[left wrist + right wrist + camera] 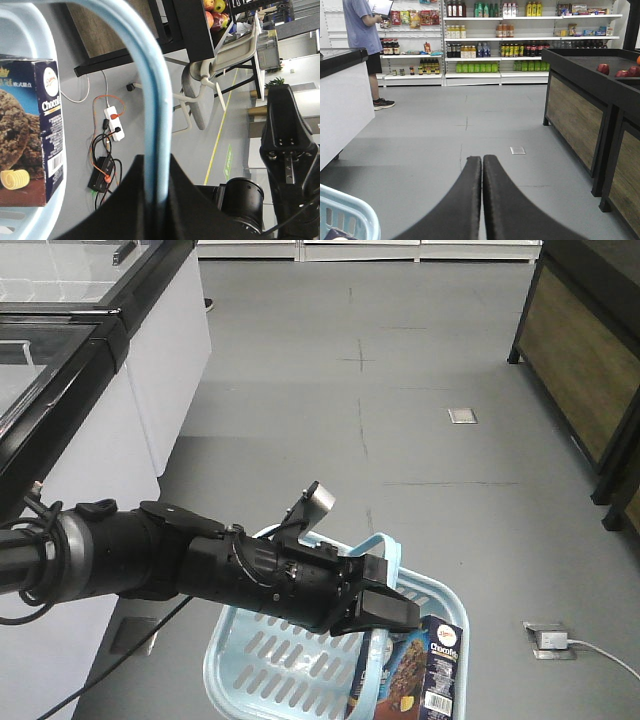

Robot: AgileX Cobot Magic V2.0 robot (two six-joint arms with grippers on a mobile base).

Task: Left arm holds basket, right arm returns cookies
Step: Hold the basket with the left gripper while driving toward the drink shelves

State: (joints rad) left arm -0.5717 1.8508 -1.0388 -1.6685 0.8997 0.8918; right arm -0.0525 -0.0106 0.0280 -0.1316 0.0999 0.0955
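In the front view my left arm (200,565) reaches from the left, and its gripper (385,608) is shut on the pale blue hoop handle (385,543) of the light blue basket (265,665). The left wrist view shows the handle (150,100) pinched between the black jaws. The cookies carton (420,670), dark navy and brown, stands in the basket's right side; it also shows in the left wrist view (30,130). My right gripper (482,160) is shut and empty above the grey floor, with a basket corner (345,212) at its lower left.
A white chest freezer (90,390) stands at the left. Dark wooden produce stands (585,115) line the right. Shelves of bottles (495,45) fill the far wall, where a person (367,45) stands. A power strip and cables (107,145) lie on the floor.
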